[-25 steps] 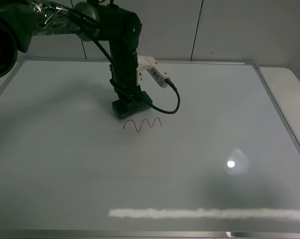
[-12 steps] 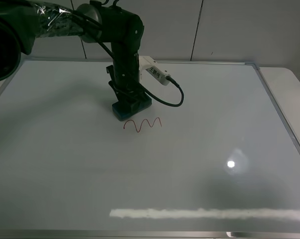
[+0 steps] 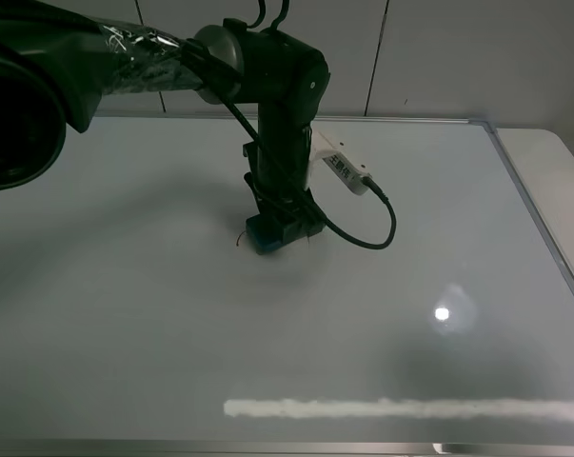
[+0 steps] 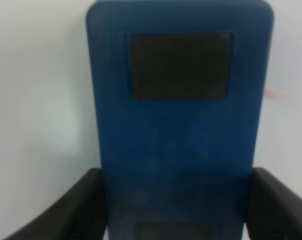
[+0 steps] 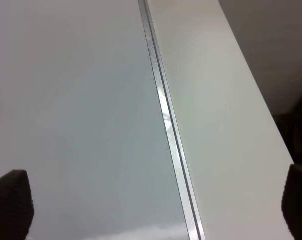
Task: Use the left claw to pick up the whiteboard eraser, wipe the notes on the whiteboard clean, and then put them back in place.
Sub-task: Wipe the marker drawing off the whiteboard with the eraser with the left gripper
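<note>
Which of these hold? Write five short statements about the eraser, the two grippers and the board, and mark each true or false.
1. The left claw is shut on the eraser. True.
2. The eraser lies clear of the red squiggle, which shows whole. False: it covers the notes, of which only a red fleck shows beside it.
3. The right gripper holds a marker. False: it is open and empty.
4. The silver frame of the whiteboard shows in the right wrist view. True.
5. The eraser bears a dark square patch on top. True.
</note>
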